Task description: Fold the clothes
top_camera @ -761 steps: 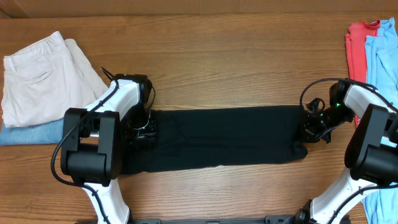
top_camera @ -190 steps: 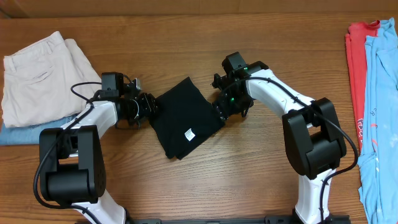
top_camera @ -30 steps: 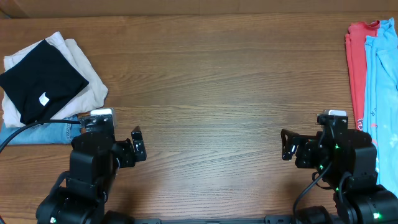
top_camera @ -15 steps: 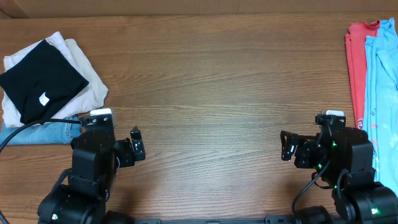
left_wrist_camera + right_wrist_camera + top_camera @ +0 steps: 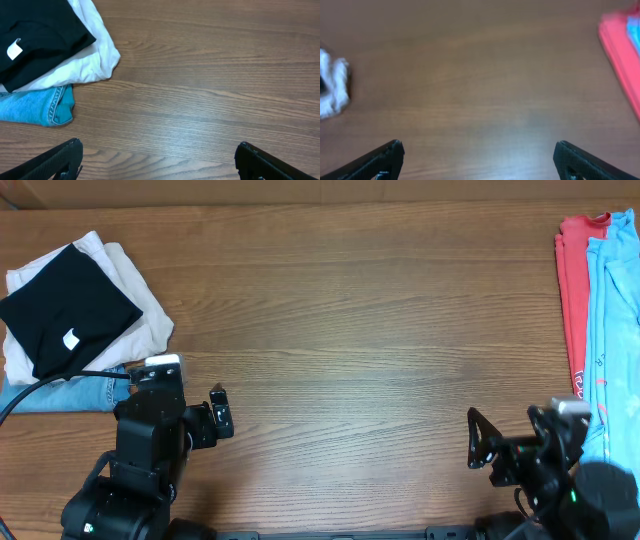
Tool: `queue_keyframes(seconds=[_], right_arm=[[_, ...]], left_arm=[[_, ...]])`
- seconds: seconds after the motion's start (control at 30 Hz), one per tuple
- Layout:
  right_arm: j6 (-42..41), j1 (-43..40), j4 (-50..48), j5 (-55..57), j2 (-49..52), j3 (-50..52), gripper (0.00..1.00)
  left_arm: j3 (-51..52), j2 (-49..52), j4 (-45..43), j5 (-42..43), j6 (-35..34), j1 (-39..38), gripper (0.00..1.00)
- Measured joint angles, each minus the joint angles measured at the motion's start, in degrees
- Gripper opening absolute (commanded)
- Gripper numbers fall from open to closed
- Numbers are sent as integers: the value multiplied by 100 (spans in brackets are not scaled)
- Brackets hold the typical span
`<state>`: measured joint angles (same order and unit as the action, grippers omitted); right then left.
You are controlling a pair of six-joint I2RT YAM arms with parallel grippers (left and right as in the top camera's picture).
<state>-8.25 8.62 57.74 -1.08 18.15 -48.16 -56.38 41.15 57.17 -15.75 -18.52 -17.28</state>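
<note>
Drew the right pincer [image 5: 483, 455] back toward the lower right of the frame; kept the left pincer [image 5: 220, 420] at lower left.
Left both pincers released and empty over the table [image 5: 350, 330]. Left the black shirt [image 5: 70, 310] folded at the upper left, atop the cream trousers [image 5: 135, 295] and blue jeans [image 5: 55, 395]. Judged the fold done; could still have dragged that stack askew through the left arm's cable [image 5: 60, 378] above the jeans, or snagged the red garment [image 5: 570, 280] at the right edge.

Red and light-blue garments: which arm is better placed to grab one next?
Right, probably: the right gripper, open, sits near the light-blue garment and red garment; the left gripper is across the table.
</note>
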Motion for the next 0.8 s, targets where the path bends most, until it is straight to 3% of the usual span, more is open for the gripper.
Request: queue_keyframes(seconds=[0.3, 0.5, 0.8], right_arm=[[234, 0, -868, -4, -1690, 1333, 100], [260, 0, -1805, -61, -1740, 1963, 100], [463, 15, -4105, -116, -1742, 3412, 100]], left_arm=[[0, 2, 0, -20, 0, 0, 100], [0, 7, 0, -20, 0, 0, 100], [4, 11, 0, -20, 0, 0, 100]])
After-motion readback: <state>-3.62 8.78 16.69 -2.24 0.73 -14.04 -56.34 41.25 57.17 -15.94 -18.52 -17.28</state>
